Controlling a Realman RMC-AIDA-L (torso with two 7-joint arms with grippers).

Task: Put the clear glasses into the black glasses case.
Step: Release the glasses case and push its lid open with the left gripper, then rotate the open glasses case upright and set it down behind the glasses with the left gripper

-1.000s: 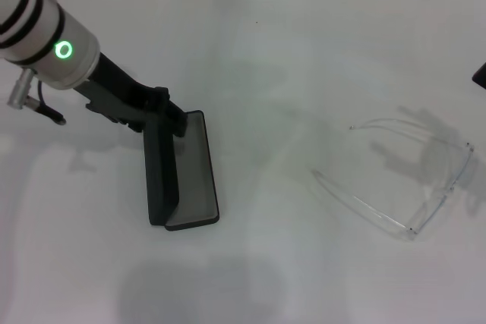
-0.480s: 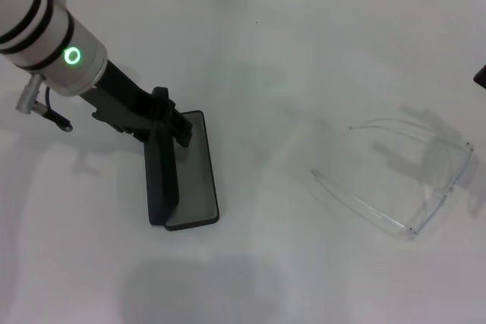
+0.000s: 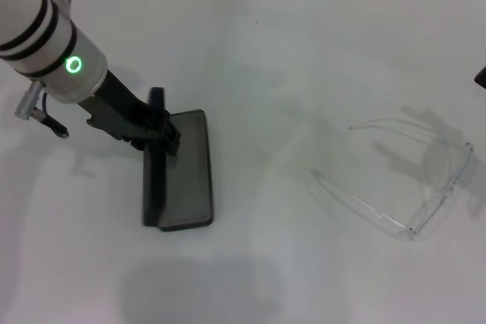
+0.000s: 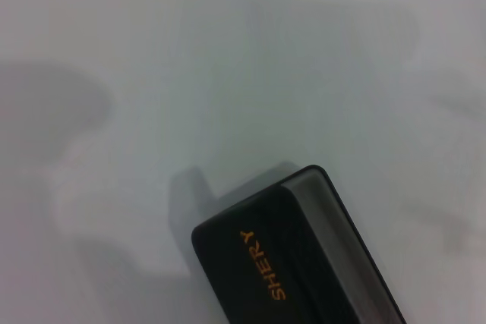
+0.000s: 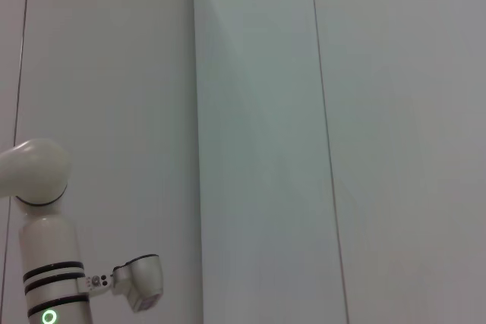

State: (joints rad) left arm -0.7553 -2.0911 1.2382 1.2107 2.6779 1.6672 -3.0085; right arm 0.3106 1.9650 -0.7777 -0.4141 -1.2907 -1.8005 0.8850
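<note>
The black glasses case (image 3: 186, 176) lies open left of the table's middle, grey lining up. Its lid (image 3: 153, 180) stands almost upright along the left side. My left gripper (image 3: 158, 125) is at the lid's far end, partly open around the lid's edge. In the left wrist view the lid (image 4: 262, 252) shows orange lettering. The clear glasses (image 3: 444, 187) lie on the table to the right, arms unfolded and pointing left, well apart from the case. A dark bit of my right gripper (image 3: 481, 75) shows at the right edge.
The white table (image 3: 273, 96) spreads between the case and the glasses. A tiled wall runs along the far edge. The right wrist view faces the wall and shows my left arm (image 5: 45, 263) far off.
My left gripper has moved down slightly. The case base shifted slightly left. The glasses have not moved.
</note>
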